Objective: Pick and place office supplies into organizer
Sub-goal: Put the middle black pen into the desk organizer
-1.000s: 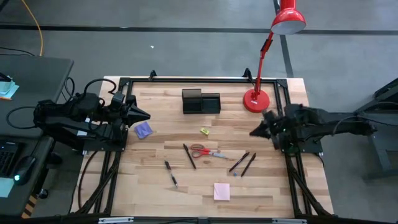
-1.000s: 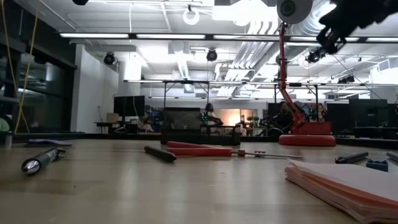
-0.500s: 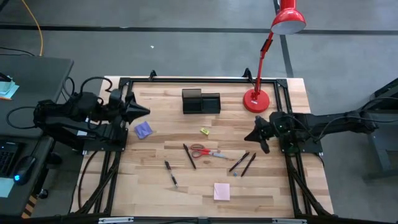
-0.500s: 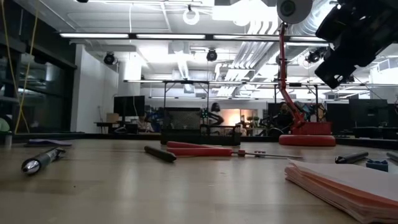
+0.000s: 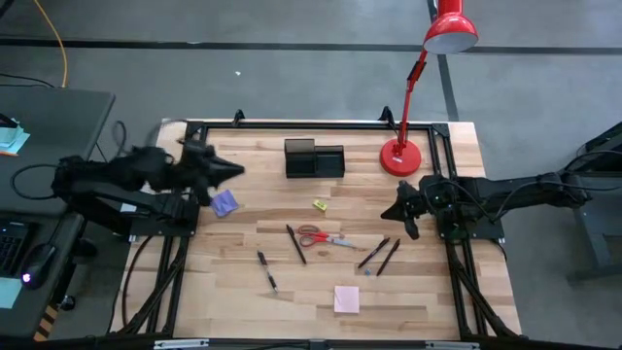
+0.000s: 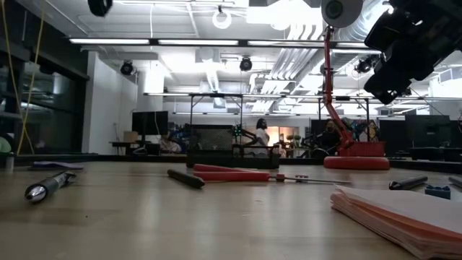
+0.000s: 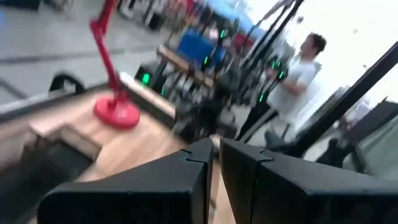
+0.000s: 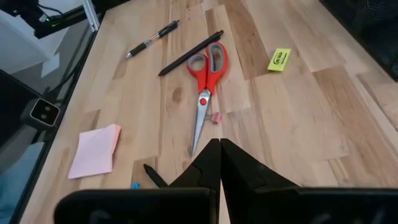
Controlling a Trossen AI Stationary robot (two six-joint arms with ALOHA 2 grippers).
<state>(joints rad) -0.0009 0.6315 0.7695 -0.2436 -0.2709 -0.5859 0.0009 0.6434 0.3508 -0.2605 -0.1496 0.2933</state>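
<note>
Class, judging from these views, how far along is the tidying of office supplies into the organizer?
Done: nothing; the organizer looks empty. In hand: nothing; the right end effector, shut, hovers near the pens, and the left end effector, shut, above the purple pad. Left: scissors, pens, yellow piece, pink pad, purple pad.

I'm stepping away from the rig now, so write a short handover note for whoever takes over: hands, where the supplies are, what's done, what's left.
Left hand: shut, empty, above the table's left side near the purple note pad.
Right hand: shut, empty, above the right side, pointing toward the scissors.
Organizer: at the far edge, beside the red lamp; nothing visible in it.
On the table: scissors, pens, pink note pad, yellow piece, purple note pad.
Done: nothing placed.
Left: every item.
</note>
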